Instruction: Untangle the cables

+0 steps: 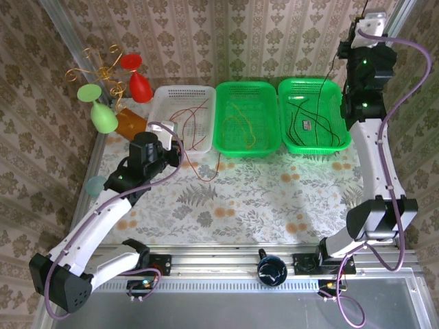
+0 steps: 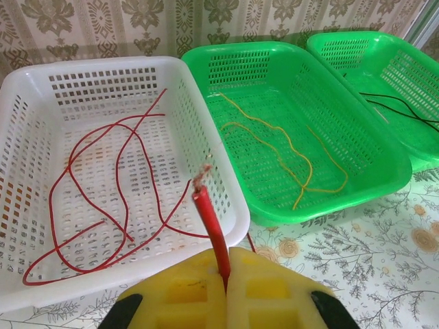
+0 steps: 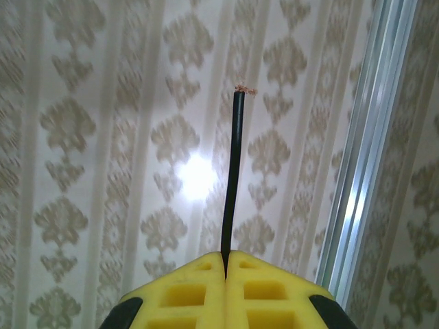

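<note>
Pinching the red wire (image 2: 210,226) near its end, the left gripper (image 2: 226,279) sits just before the white basket (image 2: 41,82) — the loops lie ahead inside it. The right gripper (image 3: 226,259), high up, squeezes the end of the black wire (image 3: 233,171)

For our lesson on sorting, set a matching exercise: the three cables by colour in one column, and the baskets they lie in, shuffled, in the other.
Column one:
1. red cable
2. yellow cable
3. black cable

Column two:
A. right green basket
B. white basket
C. middle green basket

Pairs: 1-B, 2-C, 3-A.
</note>
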